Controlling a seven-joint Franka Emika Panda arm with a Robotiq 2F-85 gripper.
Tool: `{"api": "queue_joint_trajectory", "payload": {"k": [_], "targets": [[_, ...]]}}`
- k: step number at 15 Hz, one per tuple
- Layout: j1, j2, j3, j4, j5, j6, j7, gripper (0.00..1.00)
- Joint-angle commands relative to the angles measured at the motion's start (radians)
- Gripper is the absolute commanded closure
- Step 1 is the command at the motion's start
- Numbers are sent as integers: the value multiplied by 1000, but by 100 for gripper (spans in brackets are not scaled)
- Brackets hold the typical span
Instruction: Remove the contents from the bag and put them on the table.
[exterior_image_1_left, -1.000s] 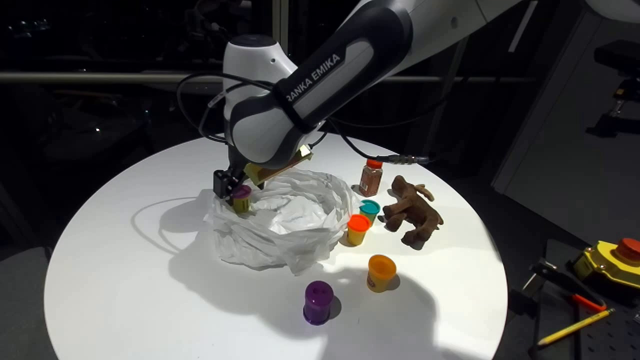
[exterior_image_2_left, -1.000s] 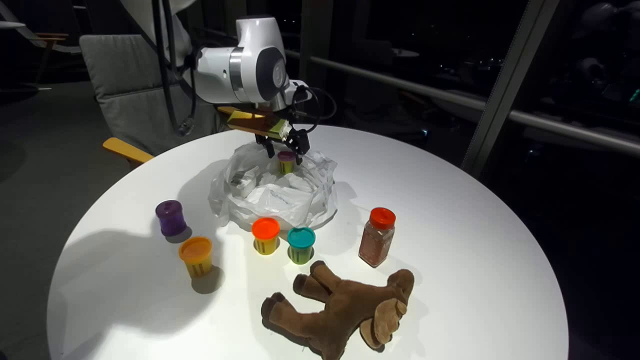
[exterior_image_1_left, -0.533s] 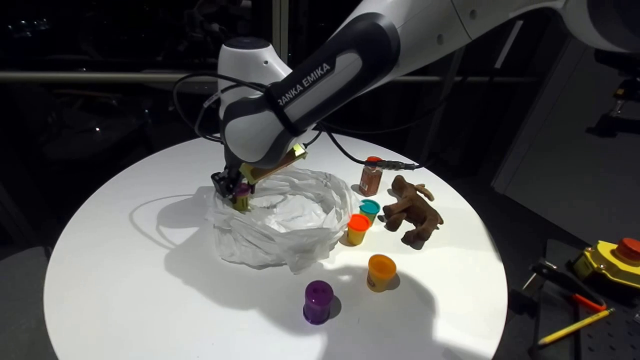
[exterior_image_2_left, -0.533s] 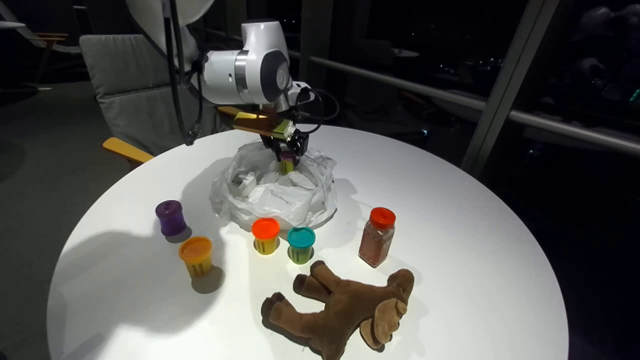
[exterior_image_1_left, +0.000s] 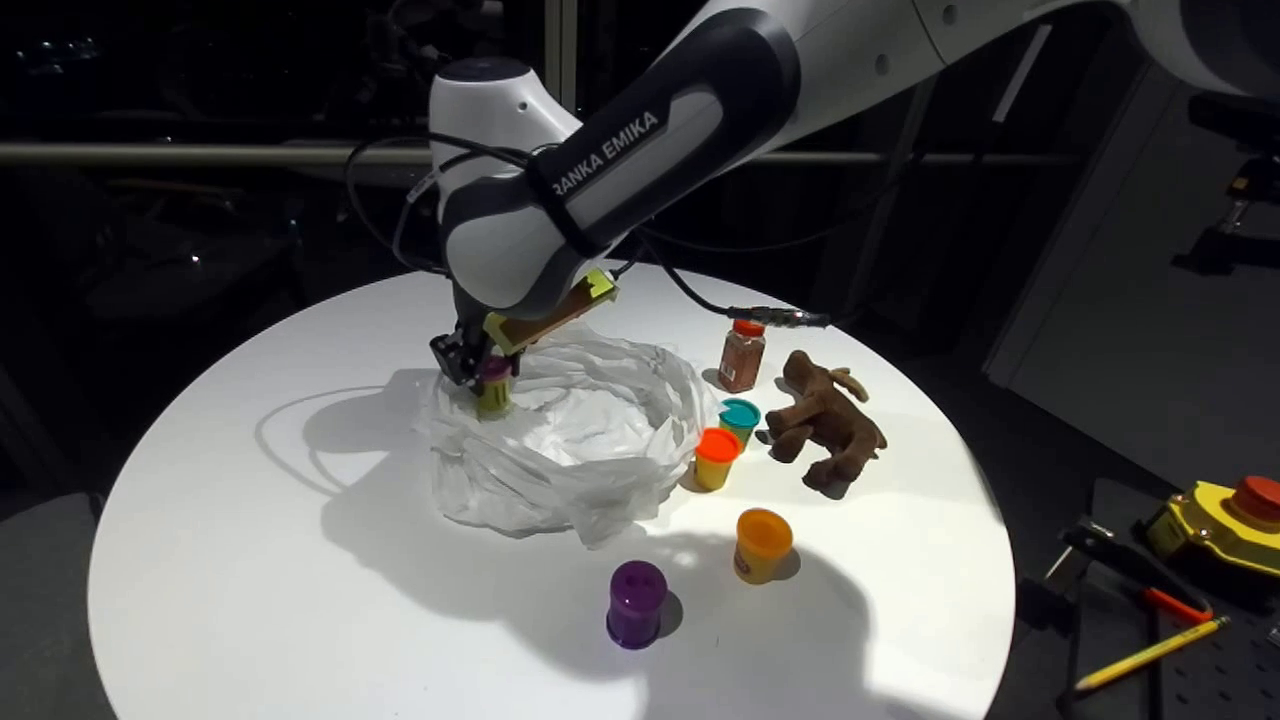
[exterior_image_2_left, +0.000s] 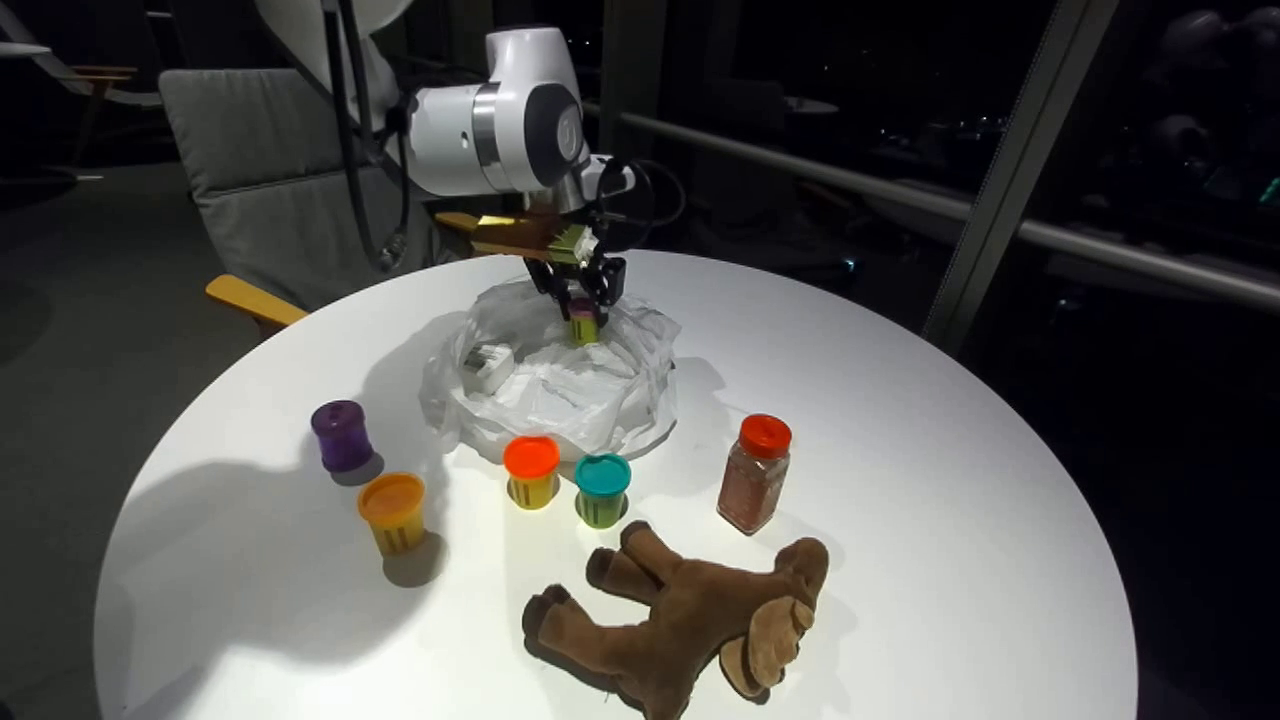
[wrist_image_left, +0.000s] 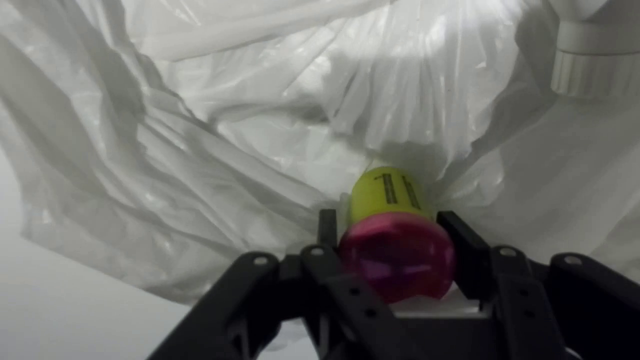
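My gripper (wrist_image_left: 393, 231) is shut on a small yellow tub (wrist_image_left: 382, 195) with a purple lid, one finger on each side of the lid. In both exterior views the tub (exterior_image_1_left: 495, 393) (exterior_image_2_left: 584, 331) is upright or nearly so, inside the far part of the opening of a crumpled white plastic bag (exterior_image_1_left: 560, 490). I cannot tell whether its base touches the bag. A white bottle-like thing with a ribbed cap (wrist_image_left: 597, 65) lies in the bag; a white thing also shows there in an exterior view (exterior_image_2_left: 488, 368). Bag folds may hide other contents.
On the round white table (exterior_image_1_left: 250, 600) stand a purple container (exterior_image_1_left: 637, 600), an orange tub (exterior_image_1_left: 762, 545), a red-lidded tub (exterior_image_1_left: 715, 462), a teal-lidded tub (exterior_image_2_left: 602, 492) and a red-capped jar (exterior_image_2_left: 755, 475). A brown plush moose (exterior_image_2_left: 690, 610) lies beside them.
The gripper has closed from open around the purple-lidded tub. Over the last half second, gripper and tub have moved together slightly up, and the bag's edge has shifted a little.
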Motion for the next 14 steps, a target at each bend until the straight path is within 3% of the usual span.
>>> {"api": "queue_joint_trajectory", "payload": {"k": [1,4,9,14], "targets": [[32,-168,-62,-183,-20,-9,50,72],[36,-285,-89,-317,-28,1,69,72],[12,-475,-77,-547,-33,7,40,72],[60,-621,-64,-780,-134,131,65,72]]}}
